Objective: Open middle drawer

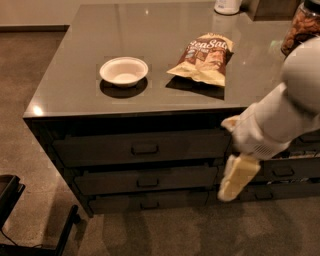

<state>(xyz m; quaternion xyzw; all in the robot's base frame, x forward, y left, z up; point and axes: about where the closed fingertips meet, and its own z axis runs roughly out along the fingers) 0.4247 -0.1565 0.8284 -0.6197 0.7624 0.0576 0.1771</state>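
The middle drawer (115, 181) is a wide dark grey-brown front with a small loop handle (147, 183) at its centre. It sits shut between a taller drawer (100, 150) above and a slimmer drawer (115, 204) below. My gripper (234, 181) hangs cream-coloured from the white arm (285, 110), in front of the cabinet at the right end of the middle drawer, level with it and well to the right of its handle. It holds nothing that I can see.
On the grey countertop (75, 75) stand a white bowl (123, 70), a snack bag (203, 57), a jar of nuts (302, 27) and a white container (227, 5). A second drawer stack (287, 172) lies behind the arm. A black frame (12, 200) stands on the floor at lower left.
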